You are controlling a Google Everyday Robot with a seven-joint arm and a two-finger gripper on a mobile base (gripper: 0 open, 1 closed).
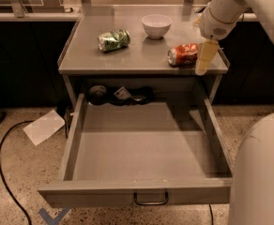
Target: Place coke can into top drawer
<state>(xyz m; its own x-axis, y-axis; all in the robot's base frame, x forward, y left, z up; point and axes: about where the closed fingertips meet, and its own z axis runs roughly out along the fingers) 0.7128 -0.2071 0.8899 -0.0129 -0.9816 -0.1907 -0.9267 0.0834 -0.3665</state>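
The coke can lies on its side on the table top, right beside the gripper, on the side of the gripper that faces the bowl and the green can. Its silver end points away from the gripper. It looks close enough to touch, but I cannot tell whether there is real contact. The gripper is open. The can rests on the table and is not lifted, so I judge that it is not yet held.

The top drawer is pulled well out, below the gripper and nearer the camera. Its handle sits in the middle of the front panel. Some dark odds and ends lie at the back, under the table edge. The opening step looks done. What is left, as I judge it, is the whole carrying part: grip the can, lift it off the table, bring it out past the table edge, lower it into the drawer and let go.

The can is red-orange with white markings and looks a little dented. Lying down, it could roll when nudged.
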